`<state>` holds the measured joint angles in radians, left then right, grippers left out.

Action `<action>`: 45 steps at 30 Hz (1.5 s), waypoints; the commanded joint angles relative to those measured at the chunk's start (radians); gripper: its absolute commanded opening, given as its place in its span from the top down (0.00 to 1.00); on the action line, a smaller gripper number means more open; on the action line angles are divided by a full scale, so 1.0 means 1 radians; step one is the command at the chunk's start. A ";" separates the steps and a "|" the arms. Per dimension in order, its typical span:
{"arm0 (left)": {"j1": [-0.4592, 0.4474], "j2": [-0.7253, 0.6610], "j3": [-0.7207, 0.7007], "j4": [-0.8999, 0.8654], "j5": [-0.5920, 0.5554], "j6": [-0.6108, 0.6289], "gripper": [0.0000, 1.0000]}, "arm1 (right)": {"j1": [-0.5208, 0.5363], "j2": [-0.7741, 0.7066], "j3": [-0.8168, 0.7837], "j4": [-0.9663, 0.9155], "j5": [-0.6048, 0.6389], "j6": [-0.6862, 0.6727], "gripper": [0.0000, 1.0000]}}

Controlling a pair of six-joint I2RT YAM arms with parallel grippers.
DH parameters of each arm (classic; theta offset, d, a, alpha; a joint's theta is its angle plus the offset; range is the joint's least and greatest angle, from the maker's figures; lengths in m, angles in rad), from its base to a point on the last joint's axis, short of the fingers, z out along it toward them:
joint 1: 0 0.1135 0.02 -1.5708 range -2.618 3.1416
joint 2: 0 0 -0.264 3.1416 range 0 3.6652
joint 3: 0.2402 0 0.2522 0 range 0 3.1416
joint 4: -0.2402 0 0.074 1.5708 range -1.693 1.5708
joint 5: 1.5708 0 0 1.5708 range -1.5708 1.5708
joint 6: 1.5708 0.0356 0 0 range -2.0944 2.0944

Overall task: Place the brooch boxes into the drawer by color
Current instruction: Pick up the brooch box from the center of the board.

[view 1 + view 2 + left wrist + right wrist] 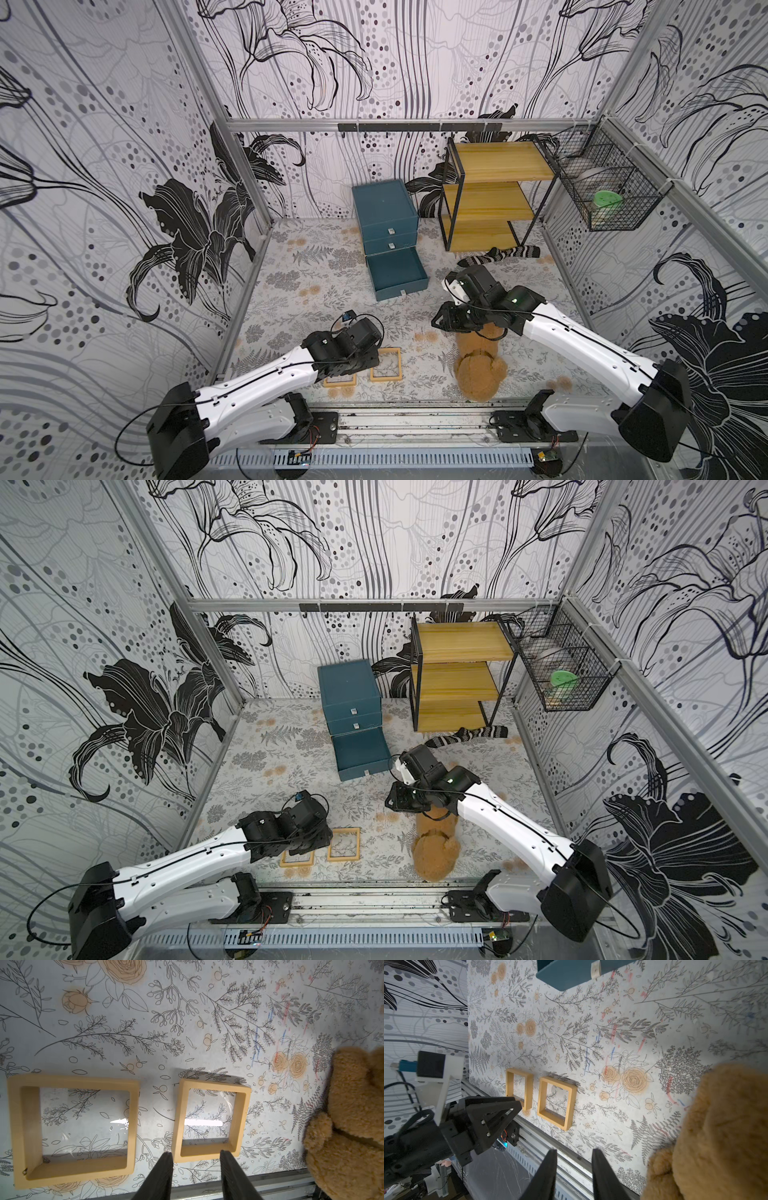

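Note:
Two yellow-tan brooch boxes lie flat side by side near the table's front edge: one (386,378) (241,1118) in full view, the other (340,382) (25,1126) partly under my left arm. My left gripper (195,1152) (371,360) hovers over them. It is open, its fingertips over the near edge of the first box and nothing between them. The teal drawer chest (384,208) stands at the back with its bottom drawer (419,266) pulled out and empty. My right gripper (574,1152) (440,321) is open and empty above the table, left of the teddy bear.
A brown teddy bear (480,374) (353,1115) lies right of the boxes, under the right arm. A yellow shelf rack (494,195) stands at the back right with a striped sock (498,254) at its foot. A wire basket (611,187) hangs on the right wall.

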<state>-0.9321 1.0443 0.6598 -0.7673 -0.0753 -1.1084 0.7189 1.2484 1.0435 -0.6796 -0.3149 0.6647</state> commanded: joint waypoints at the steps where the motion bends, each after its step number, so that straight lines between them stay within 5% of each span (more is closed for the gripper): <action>1: -0.017 0.001 -0.031 0.072 -0.008 -0.033 0.57 | 0.005 -0.030 -0.022 -0.031 -0.007 -0.004 0.67; 14: -0.029 0.122 -0.060 0.123 -0.021 0.016 0.57 | 0.007 -0.018 -0.022 -0.021 -0.006 0.009 0.67; 45: -0.065 0.244 -0.052 0.135 -0.039 0.053 0.76 | 0.008 0.002 -0.033 0.005 -0.009 0.018 0.67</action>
<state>-0.9886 1.2861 0.5934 -0.6216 -0.0895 -1.0718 0.7189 1.2446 1.0264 -0.6796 -0.3149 0.6689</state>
